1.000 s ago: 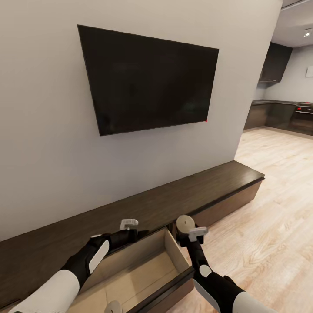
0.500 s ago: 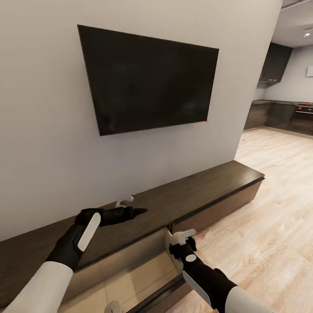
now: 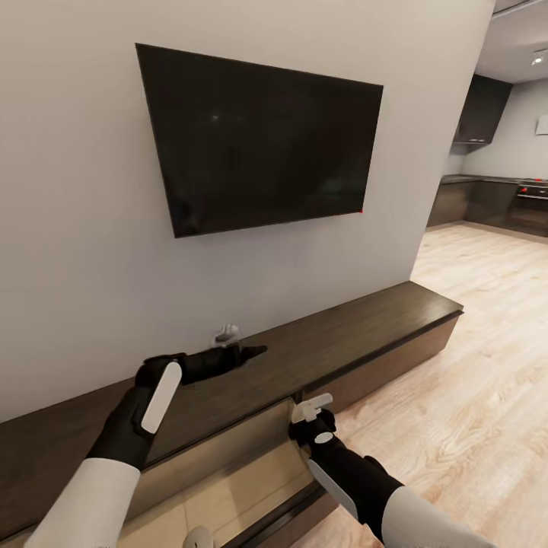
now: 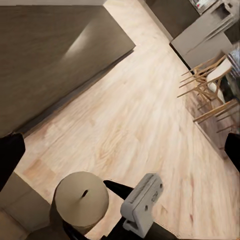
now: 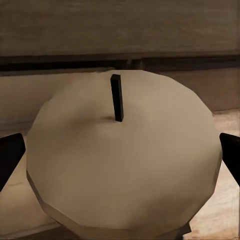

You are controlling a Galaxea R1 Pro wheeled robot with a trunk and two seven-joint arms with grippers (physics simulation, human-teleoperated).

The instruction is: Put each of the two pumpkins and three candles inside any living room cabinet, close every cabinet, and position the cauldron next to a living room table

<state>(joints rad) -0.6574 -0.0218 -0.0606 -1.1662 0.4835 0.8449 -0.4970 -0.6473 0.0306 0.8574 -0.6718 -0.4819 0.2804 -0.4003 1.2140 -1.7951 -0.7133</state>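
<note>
The long, low dark-brown cabinet (image 3: 365, 323) runs along the wall under the TV, with one drawer (image 3: 221, 491) pulled out, its inside pale. My right gripper (image 3: 301, 425) hangs at the drawer's right side. In the right wrist view it (image 5: 120, 155) is shut on a tan candle (image 5: 125, 165) with a dark wick, and the left wrist view shows the same candle (image 4: 81, 201) from above. My left gripper (image 3: 250, 352) is open with nothing in it and hovers above the cabinet top; its fingers (image 4: 10, 155) stand wide apart.
A large black TV (image 3: 259, 137) hangs on the grey wall. Light wood floor (image 3: 472, 380) stretches to the right toward a dark kitchen (image 3: 495, 198). Wooden chairs (image 4: 210, 85) show in the left wrist view. A pale round thing (image 3: 198, 537) sits at the bottom edge.
The left arm rose from the drawer's edge to above the cabinet top. The right gripper with the candle came down and a little left, beside the open drawer.
</note>
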